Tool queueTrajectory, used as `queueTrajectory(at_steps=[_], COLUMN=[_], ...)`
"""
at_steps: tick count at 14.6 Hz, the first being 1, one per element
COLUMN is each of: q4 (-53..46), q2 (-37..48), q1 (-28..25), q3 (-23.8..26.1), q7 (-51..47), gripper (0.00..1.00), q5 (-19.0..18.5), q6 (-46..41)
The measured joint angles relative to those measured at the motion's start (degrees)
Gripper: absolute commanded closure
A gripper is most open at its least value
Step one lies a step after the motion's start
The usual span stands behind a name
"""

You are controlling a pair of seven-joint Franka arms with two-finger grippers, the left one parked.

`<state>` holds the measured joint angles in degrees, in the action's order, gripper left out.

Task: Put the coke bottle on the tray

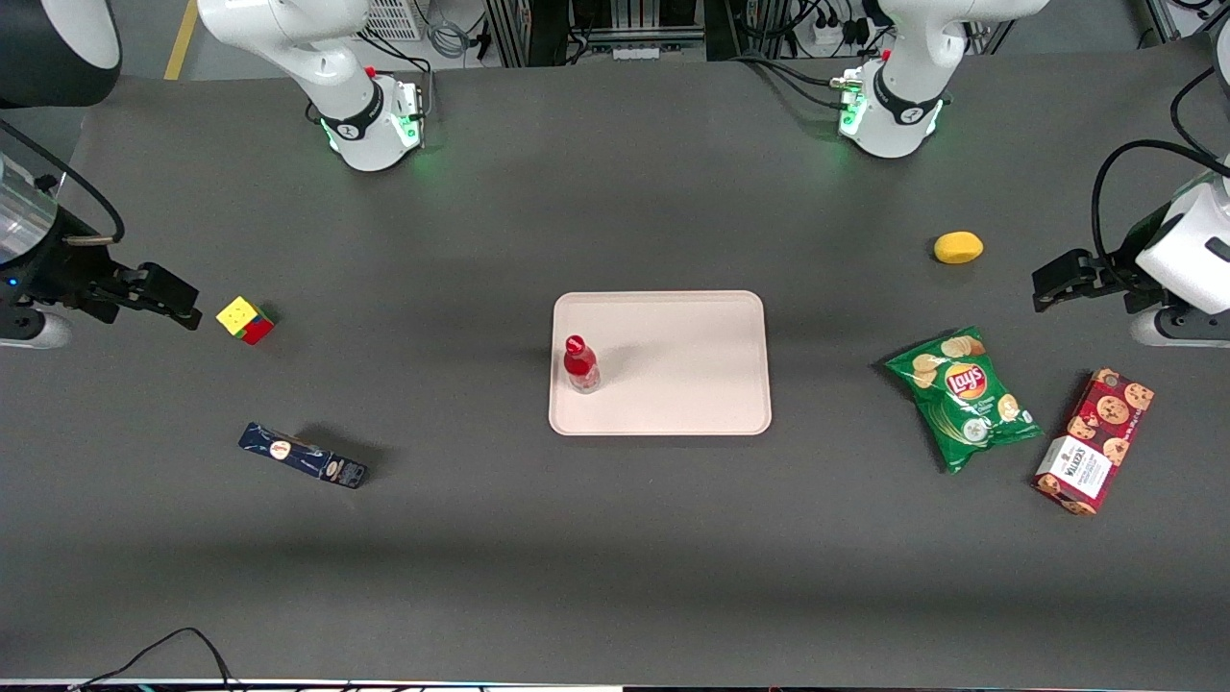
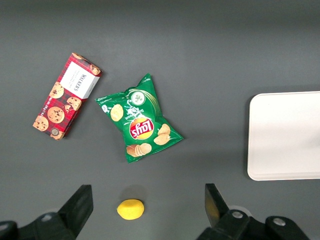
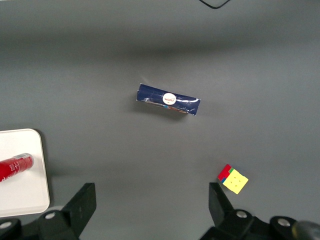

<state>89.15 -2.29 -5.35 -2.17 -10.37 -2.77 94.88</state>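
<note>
The coke bottle (image 1: 580, 364) stands upright on the tray (image 1: 692, 384), close to the tray's rim on the side toward the working arm's end of the desk (image 1: 615, 577), roughly at nine o'clock on the tray as the front camera sees it. Its red cap and label show clearly, and nothing is touching it. The tray lies flat in the middle of the desk.

The gripper (image 1: 178, 306) hangs well apart from the bottle, out at the working arm's end of the desk, with its fingers spread wide and holding nothing. Far below its fingertips sits a puzzle cube (image 1: 245, 319) with yellow, red and green faces. A dark blue oblong box (image 1: 304, 456) lies on its side nearer the front camera than the cube, between eight and nine o'clock from the tray.

Toward the parked arm's end of the desk lie a green bag of Lay's crisps (image 1: 962, 398), a red cookie box (image 1: 1094, 440) and, farther from the front camera, a lemon (image 1: 958, 247).
</note>
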Motion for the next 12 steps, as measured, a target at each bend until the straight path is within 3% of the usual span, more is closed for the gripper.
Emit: queueTrajectory(at_steps=[7,12], q4=[1.0,1.6], q2=[0.2,0.0], q1=[1.7,1.8], q3=[-6.1,-6.2], q7=[4.8,5.2], gripper=[0.0,0.0], q5=[6.1,6.3], q6=[0.6,0.7])
